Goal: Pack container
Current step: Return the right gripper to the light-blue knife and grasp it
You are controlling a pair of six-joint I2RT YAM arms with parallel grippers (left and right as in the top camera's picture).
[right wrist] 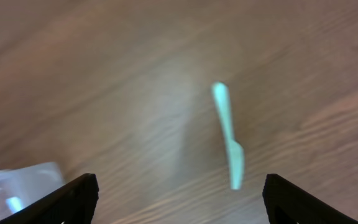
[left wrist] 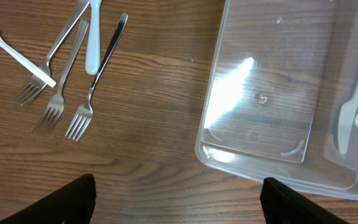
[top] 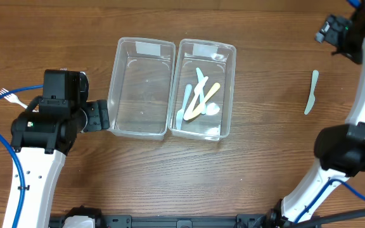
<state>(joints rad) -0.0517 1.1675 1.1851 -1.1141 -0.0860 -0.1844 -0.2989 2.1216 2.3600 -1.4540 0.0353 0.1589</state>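
Two clear plastic containers stand side by side at the table's middle. The left container (top: 140,88) holds nothing. The right container (top: 204,90) holds several plastic utensils (top: 199,98) in pale blue, white and yellow. A pale green plastic knife (top: 311,92) lies alone on the wood at the right, and the blurred right wrist view shows this knife (right wrist: 229,137) ahead of my right gripper (right wrist: 179,202), which is open and holds nothing. My left gripper (left wrist: 179,205) is open and empty over bare wood, just before the left container's near corner (left wrist: 229,155).
Left of the containers lie three metal forks (left wrist: 58,102), a white plastic fork (left wrist: 17,53) and a pale blue handle (left wrist: 92,43). From overhead only the white fork (top: 10,96) and the tips of another fork's tines show beside my left arm (top: 49,120). My right arm (top: 350,145) stands along the right edge.
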